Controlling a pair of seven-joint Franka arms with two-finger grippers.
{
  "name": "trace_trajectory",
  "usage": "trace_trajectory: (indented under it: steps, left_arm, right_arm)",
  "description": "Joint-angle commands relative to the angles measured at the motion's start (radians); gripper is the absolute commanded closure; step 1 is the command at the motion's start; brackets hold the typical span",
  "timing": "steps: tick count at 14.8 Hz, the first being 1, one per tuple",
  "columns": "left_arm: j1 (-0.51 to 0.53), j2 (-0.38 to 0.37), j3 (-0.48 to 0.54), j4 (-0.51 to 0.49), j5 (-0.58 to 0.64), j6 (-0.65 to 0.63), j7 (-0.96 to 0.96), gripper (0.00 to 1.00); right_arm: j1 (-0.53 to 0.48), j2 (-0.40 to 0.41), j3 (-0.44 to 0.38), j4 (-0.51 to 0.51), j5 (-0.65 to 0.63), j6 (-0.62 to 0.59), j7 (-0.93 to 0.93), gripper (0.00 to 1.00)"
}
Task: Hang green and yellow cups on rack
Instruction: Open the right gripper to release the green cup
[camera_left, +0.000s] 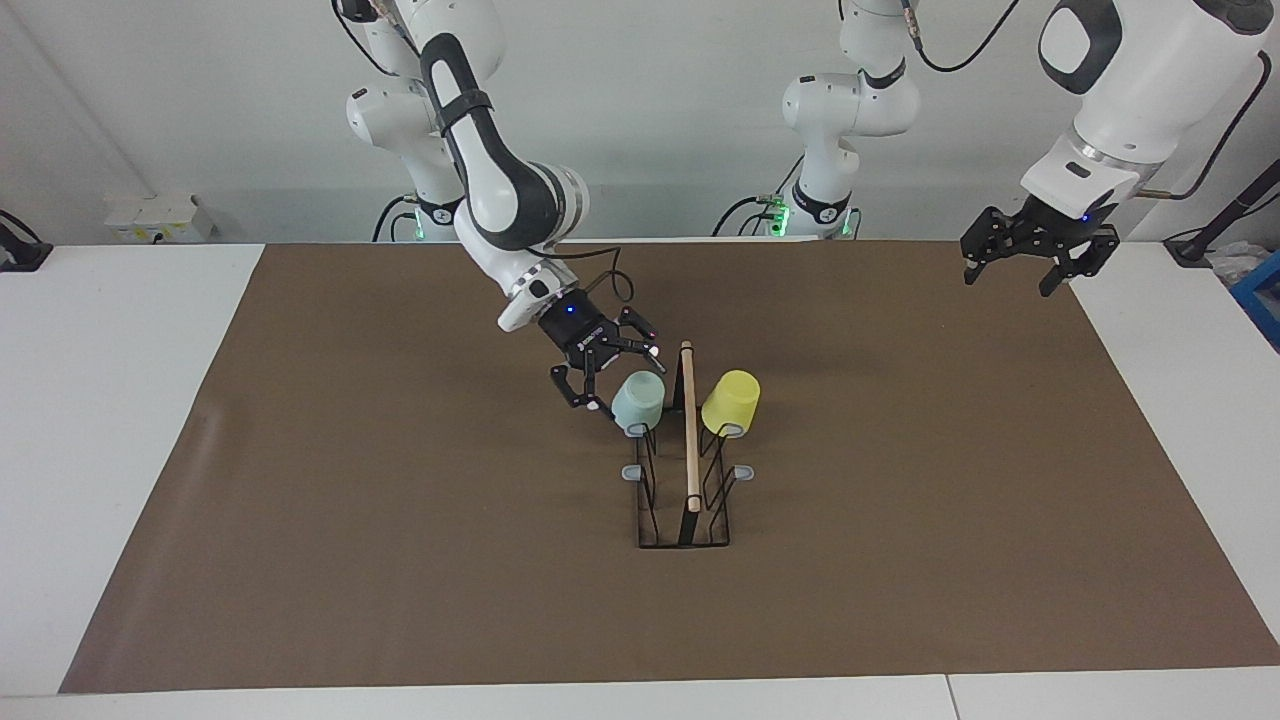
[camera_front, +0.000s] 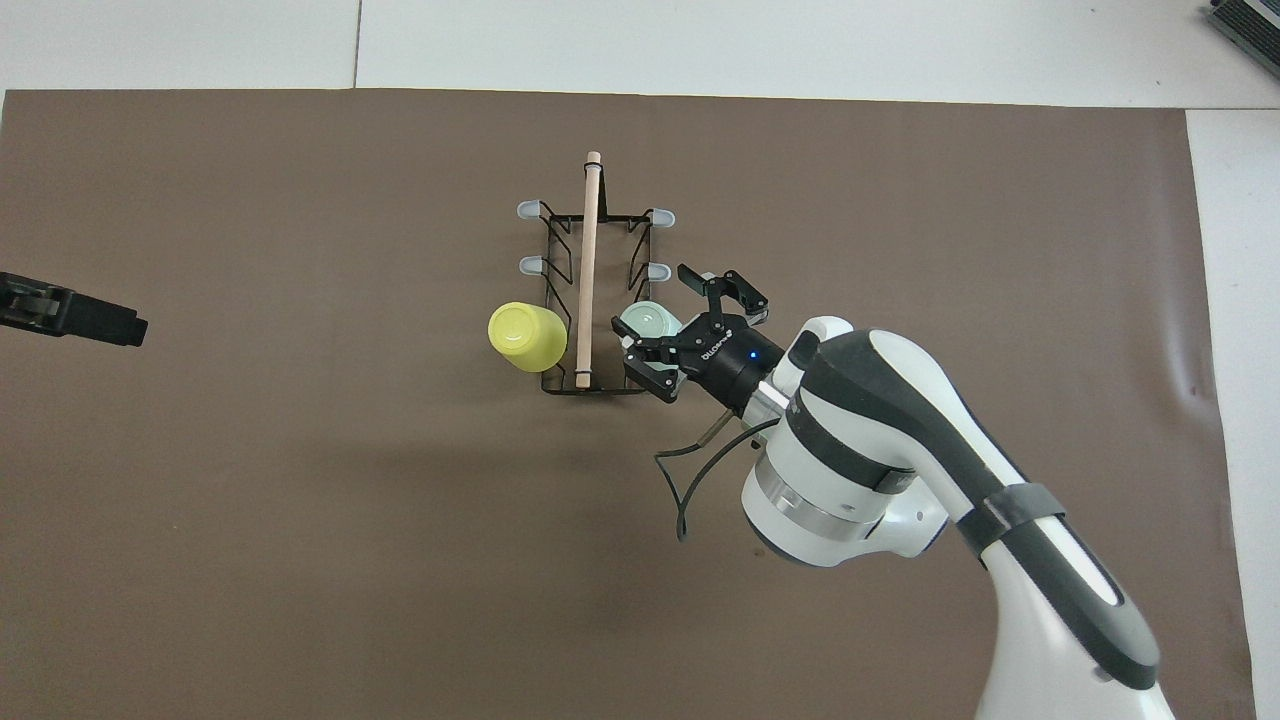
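The black wire rack (camera_left: 689, 430) with its wooden rod stands mid-mat; it also shows in the overhead view (camera_front: 588, 270). The mint green cup (camera_left: 638, 400) hangs upside down on the prong at the rack's end nearest the robots, on the right arm's side, and also shows in the overhead view (camera_front: 650, 320). The yellow cup (camera_left: 731, 400) hangs upside down on the matching prong on the left arm's side, and also shows in the overhead view (camera_front: 526, 335). My right gripper (camera_left: 626, 380) is open, its fingers spread wider than the green cup and on either side of it; it also shows in the overhead view (camera_front: 660, 315). My left gripper (camera_left: 1010, 278) waits open and raised.
Bare grey-tipped prongs (camera_left: 742, 472) stick out along both sides of the rack farther from the robots. The brown mat (camera_left: 350, 520) covers the table. The left gripper (camera_front: 70, 315) hangs over the mat's edge at the left arm's end.
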Motion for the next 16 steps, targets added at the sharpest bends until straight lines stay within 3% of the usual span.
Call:
trace_trajectory:
  steps: [1, 9, 16]
  left_arm:
    - [0.007, -0.03, -0.011, -0.035, 0.015, 0.01, -0.012, 0.0]
    - [0.007, -0.03, -0.011, -0.035, 0.015, 0.008, -0.012, 0.0]
    - [0.007, -0.03, -0.011, -0.035, 0.015, 0.01, -0.012, 0.0]
  right_arm:
    - [-0.02, -0.017, 0.007, -0.002, -0.104, 0.017, 0.045, 0.0]
    - [-0.071, -0.019, 0.007, -0.002, -0.306, -0.003, 0.107, 0.0]
    - [-0.138, -0.006, 0.006, -0.01, -0.619, -0.004, 0.108, 0.0]
